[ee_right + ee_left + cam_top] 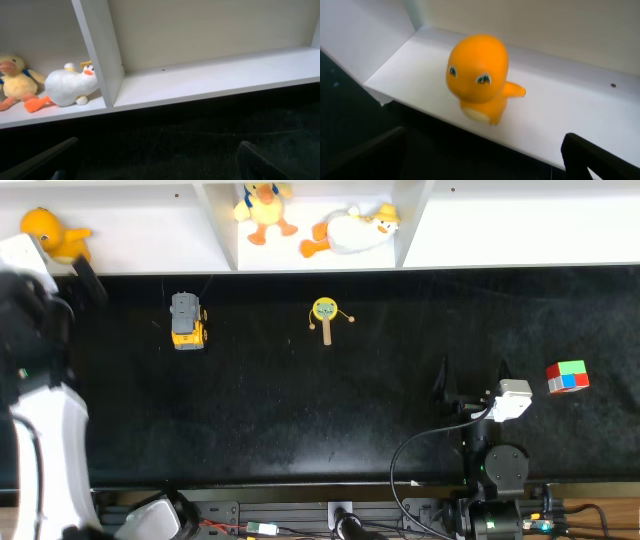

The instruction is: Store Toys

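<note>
Toys belong on the shelf (570, 115), so your left jaws hang open just in front of the orange figure (481, 75), which stands in its left compartment. Your right jaws sit open over the worktop (300, 420), where truck (187, 320), rattle (326, 313) and cube (567, 376) lie unstored. No print is readable

The shelf (150, 240) is white, the table surface (300, 420) black. The round figure (480, 75) is orange with a pale belly; one plush duck (264, 208) is yellow, a second plush duck (350, 232) white with orange feet. The truck (186, 320) is grey and yellow, the cube (567, 377) red, green and blue
</note>
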Robot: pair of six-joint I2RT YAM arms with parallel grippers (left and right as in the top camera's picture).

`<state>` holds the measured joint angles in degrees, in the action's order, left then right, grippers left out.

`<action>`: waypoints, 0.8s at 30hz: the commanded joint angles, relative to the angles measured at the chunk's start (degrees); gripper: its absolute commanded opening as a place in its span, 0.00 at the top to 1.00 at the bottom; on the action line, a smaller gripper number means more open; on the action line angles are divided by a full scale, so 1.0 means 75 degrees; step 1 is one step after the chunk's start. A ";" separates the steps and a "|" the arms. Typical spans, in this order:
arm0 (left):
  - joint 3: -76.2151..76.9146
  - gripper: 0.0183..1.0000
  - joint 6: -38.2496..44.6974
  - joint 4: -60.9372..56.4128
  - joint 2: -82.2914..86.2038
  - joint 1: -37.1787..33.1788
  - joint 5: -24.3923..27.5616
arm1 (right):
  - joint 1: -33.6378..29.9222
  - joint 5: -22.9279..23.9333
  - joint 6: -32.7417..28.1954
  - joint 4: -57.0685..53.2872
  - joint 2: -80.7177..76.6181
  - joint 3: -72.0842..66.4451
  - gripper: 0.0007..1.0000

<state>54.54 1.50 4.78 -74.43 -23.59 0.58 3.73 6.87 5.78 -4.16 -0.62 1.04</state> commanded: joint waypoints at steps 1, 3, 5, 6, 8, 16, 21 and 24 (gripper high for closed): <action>-0.1475 0.00 -0.0219 -0.0029 0.1320 0.0172 -0.0085 | -0.0038 0.0009 0.0032 0.0038 0.0052 -0.0102 0.00; -0.1842 0.00 -0.0262 0.0015 0.1536 0.0344 -0.0017 | -0.0038 0.0009 0.0032 0.0038 0.0052 -0.0102 0.01; -0.2139 0.00 -0.0262 0.0041 0.1655 0.0635 -0.0012 | -0.0038 0.0009 0.0032 0.0038 0.0052 -0.0102 0.00; -0.2294 0.00 -0.0262 0.0073 0.1719 0.0839 -0.0015 | -0.0038 0.0009 0.0032 0.0038 0.0052 -0.0102 0.00; -0.2515 0.00 -0.0274 0.0117 0.1813 0.1172 -0.0012 | -0.0038 0.0009 0.0032 0.0038 0.0052 -0.0102 0.00; -0.2774 0.00 -0.1008 0.1515 0.1993 0.1836 0.0213 | -0.0038 0.0009 0.0032 0.0038 0.0052 -0.0102 0.00; -0.2771 0.00 -0.1014 0.1813 0.1935 0.2279 0.0638 | -0.0038 0.0009 0.0032 0.0038 0.0052 -0.0102 0.00; -0.2771 0.00 -0.1043 0.1897 0.1912 0.2640 0.0632 | -0.0038 0.0009 0.0032 0.0038 0.0052 -0.0102 0.00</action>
<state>34.02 -4.84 18.70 -60.42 -6.09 3.49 3.73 6.85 5.76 -4.16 -0.62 1.04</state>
